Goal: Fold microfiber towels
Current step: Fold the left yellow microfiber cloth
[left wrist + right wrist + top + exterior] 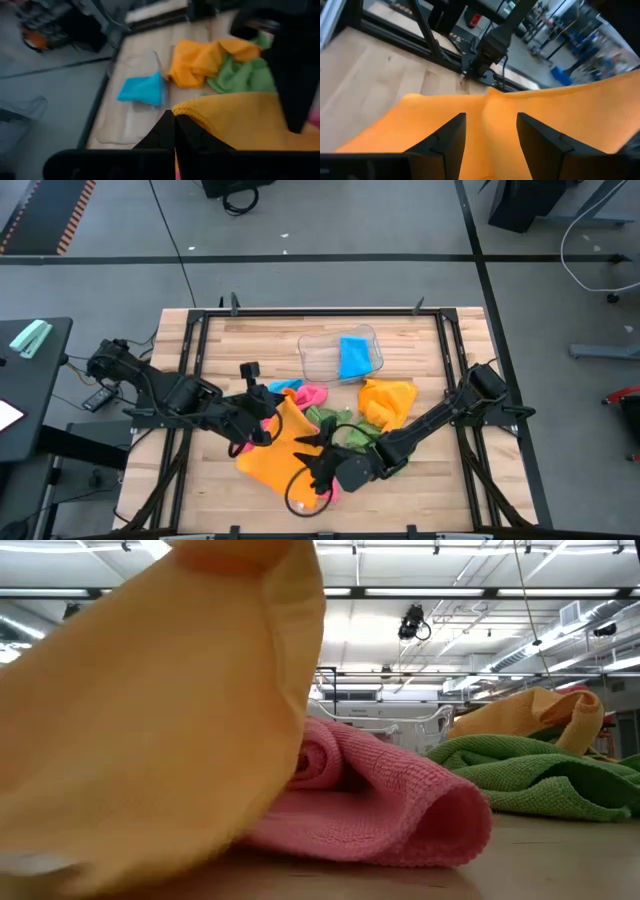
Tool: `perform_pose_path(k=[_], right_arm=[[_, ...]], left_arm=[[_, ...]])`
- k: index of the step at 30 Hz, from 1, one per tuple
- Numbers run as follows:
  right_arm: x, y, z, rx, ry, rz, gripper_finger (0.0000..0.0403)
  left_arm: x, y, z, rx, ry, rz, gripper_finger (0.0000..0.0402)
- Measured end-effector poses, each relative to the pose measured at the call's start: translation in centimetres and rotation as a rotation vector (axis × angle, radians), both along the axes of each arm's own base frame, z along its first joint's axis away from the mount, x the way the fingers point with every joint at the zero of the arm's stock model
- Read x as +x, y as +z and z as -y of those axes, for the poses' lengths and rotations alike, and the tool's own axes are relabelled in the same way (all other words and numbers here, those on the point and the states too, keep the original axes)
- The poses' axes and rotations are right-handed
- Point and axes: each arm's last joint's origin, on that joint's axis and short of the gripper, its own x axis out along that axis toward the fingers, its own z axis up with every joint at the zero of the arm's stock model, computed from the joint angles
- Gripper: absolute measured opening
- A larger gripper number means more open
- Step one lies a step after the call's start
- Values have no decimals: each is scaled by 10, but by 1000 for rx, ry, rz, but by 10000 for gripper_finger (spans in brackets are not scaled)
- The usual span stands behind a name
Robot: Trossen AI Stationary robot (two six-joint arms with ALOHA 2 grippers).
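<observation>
My left gripper (268, 428) is shut on an orange microfiber towel (275, 455) at the table's middle. The towel's upper part rises high in the low view (150, 720), and its lower part lies on the table. My right gripper (322, 460) stands over the same towel's right side, fingers apart, with orange cloth (545, 115) showing in the gap between them. A pink towel (380, 800), a green towel (530, 775) and a second orange towel (388, 402) lie loosely bunched on the table behind it. My left gripper pinches the orange towel's hemmed edge (200, 112) between its two shut fingers, coming from the table's left and slanting down. The held part is lifted, and the cloth drapes down from it to the table. My right gripper: I cannot tell whether its fingers (450, 137) touch the cloth.
A clear plastic tray (320, 362) stands at the far middle with a folded blue towel (353, 358) in it. A bit of light blue cloth (285, 385) lies beside the pink towel. Bare wood shows at the table's left and near right.
</observation>
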Motion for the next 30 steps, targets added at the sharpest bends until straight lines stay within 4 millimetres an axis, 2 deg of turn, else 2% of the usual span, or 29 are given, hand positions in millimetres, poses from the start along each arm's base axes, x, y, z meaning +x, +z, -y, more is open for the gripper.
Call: perform_pose_path(k=[11, 14, 18, 23, 26, 30], right_arm=[[2, 1, 7, -317, 9, -96, 184], [2, 2, 9, -430, -43, -126, 184], [2, 8, 11, -547, -125, -137, 184], [6, 15, 14, -648, -108, -141, 182], [9, 18, 19, -669, -118, -136, 165], [12, 21, 22, -701, -124, -135, 111]], left_arm=[[4, 24, 1, 46, -13, 113, 8], [2, 33, 0, 39, -11, 139, 11], [1, 41, -1, 27, -9, 165, 5], [-2, 54, -2, 7, -7, 203, 12], [-2, 56, -2, 3, -7, 211, 12], [-2, 56, -1, 3, -11, 211, 5]])
